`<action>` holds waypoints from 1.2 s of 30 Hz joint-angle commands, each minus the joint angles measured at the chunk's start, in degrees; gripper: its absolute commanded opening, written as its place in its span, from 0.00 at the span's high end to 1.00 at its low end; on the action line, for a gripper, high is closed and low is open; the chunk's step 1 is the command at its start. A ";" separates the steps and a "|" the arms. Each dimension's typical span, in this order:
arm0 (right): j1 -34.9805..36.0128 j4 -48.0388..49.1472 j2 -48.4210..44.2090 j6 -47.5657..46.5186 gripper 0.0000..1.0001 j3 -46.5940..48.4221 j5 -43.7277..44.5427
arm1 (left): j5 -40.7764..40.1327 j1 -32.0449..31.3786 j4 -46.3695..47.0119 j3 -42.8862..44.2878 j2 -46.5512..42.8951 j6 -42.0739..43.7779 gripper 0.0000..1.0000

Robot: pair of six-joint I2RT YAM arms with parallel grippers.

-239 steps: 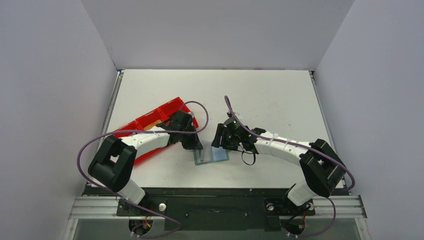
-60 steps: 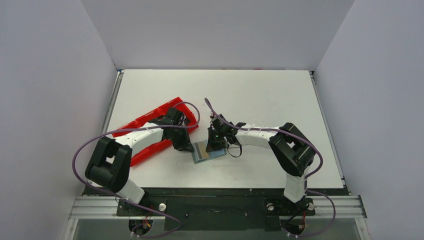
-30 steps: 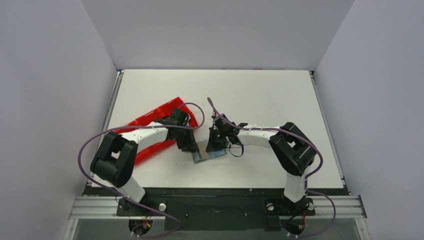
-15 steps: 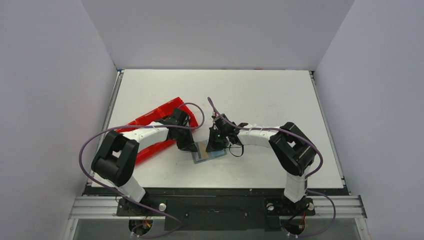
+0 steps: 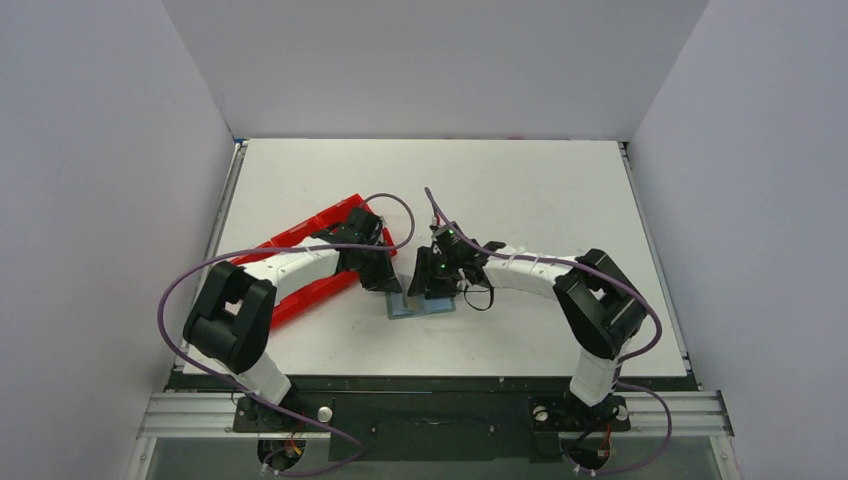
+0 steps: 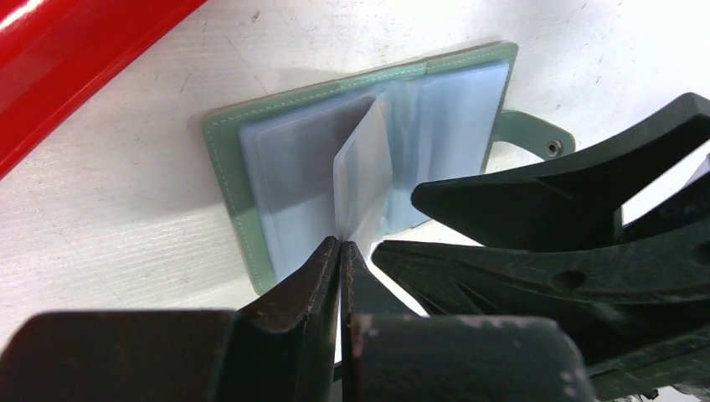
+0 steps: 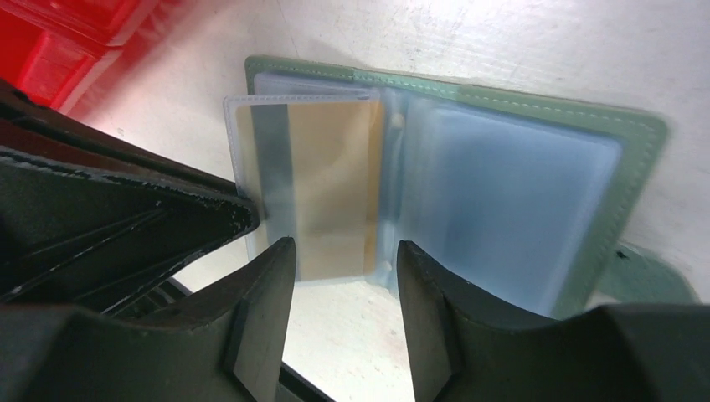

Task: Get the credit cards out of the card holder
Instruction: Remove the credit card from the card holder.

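The grey-green card holder (image 5: pixel 420 305) lies open on the table, its clear sleeves facing up. My left gripper (image 5: pixel 392 284) is shut on the edge of one clear sleeve (image 6: pixel 364 167) and lifts it upright off the holder (image 6: pixel 219 134). In the right wrist view that sleeve holds a tan-yellow credit card (image 7: pixel 331 184) over the holder (image 7: pixel 536 105). My right gripper (image 5: pixel 428 290) is open and empty. Its fingertips (image 7: pixel 276 260) flank the near edge of the carded sleeve without touching it. The holder's tab (image 6: pixel 536 138) points away to the right.
The red three-compartment tray (image 5: pixel 300 240) lies just left of the holder, under my left arm, and shows in the wrist views (image 6: pixel 67 42) (image 7: pixel 50 42). The right gripper's black fingers (image 6: pixel 544 193) crowd the holder's right side. White table (image 5: pixel 540 190) lies beyond.
The left gripper has lifted the sleeve page more upright. The right gripper has shifted slightly left and lower, now covering the tan card in the top view.
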 commanded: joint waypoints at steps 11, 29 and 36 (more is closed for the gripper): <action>-5.71 -1.39 -12.45 1.89 0.50 -3.21 2.32 | 1.64 -2.87 0.12 7.19 1.43 0.00 1.00; -10.92 -5.97 -18.26 -0.51 0.50 -7.25 7.13 | 3.22 -7.26 2.90 14.93 9.74 -1.57 0.68; -11.09 -8.97 -19.25 -2.11 0.51 -6.56 9.26 | 2.75 -7.48 2.76 16.06 10.52 -1.69 0.62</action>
